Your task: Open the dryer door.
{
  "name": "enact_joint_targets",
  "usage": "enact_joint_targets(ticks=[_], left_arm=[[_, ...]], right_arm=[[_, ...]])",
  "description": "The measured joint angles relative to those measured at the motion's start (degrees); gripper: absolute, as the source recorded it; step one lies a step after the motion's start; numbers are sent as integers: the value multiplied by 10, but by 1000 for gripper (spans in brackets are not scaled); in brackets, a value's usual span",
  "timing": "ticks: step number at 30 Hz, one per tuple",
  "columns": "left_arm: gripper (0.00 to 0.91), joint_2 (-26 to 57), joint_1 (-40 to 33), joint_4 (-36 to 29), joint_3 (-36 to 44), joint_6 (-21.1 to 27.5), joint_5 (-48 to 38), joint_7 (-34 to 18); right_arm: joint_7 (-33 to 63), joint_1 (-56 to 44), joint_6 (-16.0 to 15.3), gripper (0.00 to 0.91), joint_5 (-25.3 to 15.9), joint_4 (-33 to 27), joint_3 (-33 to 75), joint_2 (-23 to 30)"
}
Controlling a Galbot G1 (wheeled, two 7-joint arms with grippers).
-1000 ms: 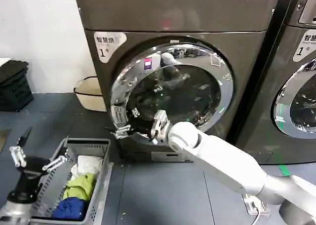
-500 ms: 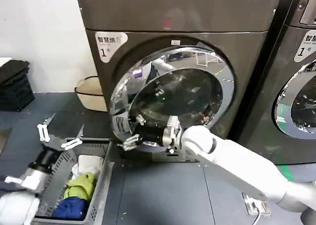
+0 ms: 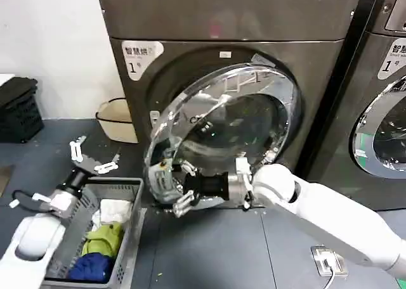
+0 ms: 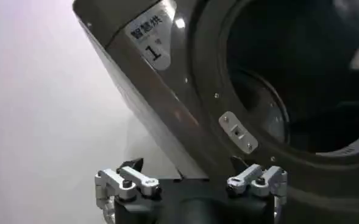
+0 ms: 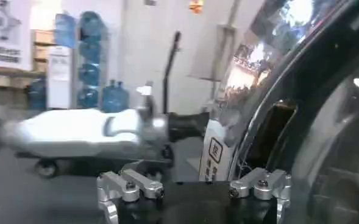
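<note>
From my head camera, I saw the dryer (image 3: 235, 23) standing big and dark in front of me, with the white "1" label (image 3: 141, 56) near its top corner. The dryer door (image 3: 222, 137) was already part way open; its free edge on my left side stood out from the machine, while the far side sat close to the front, so I judged the hinge was there. My right gripper (image 3: 179, 191) was down at the low, free edge of the door, with its fingers spread apart and not pinching anything, right against the shiny ring. My left gripper (image 3: 92, 156) hung above the laundry basket (image 3: 124, 194) on the floor, fingers also spread, holding nothing, well away from the door. The basket had clothes (image 3: 104, 238) in it. From my left wrist camera, I saw my left gripper's fingers (image 4: 127, 181) open, and past them the dryer's front with the label and the dark round opening (image 4: 301, 67). From my right wrist camera, I saw my right gripper's fingers (image 5: 261, 181) open beside the chrome ring of the door (image 5: 270, 73), and my left arm (image 5: 75, 134) farther off. I thought the job was about half done: the door was unlatched and swung out some, but it needed more pulling to be wide open.
</note>
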Motion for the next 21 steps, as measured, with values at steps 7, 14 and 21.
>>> enact_joint_targets(ticks=[7,14,21], left_arm=[[907,11,-42,21,60,-4,10,5],[907,14,-88,44,138,-34,27,9],[907,12,-135,64,205,-63,30,26]], right_arm=[[-49,0,18,907,-2,18,6,-48],[-91,-6,39,907,-10,29,22,-91],[-110,-39,56,907,-17,47,66,-145]])
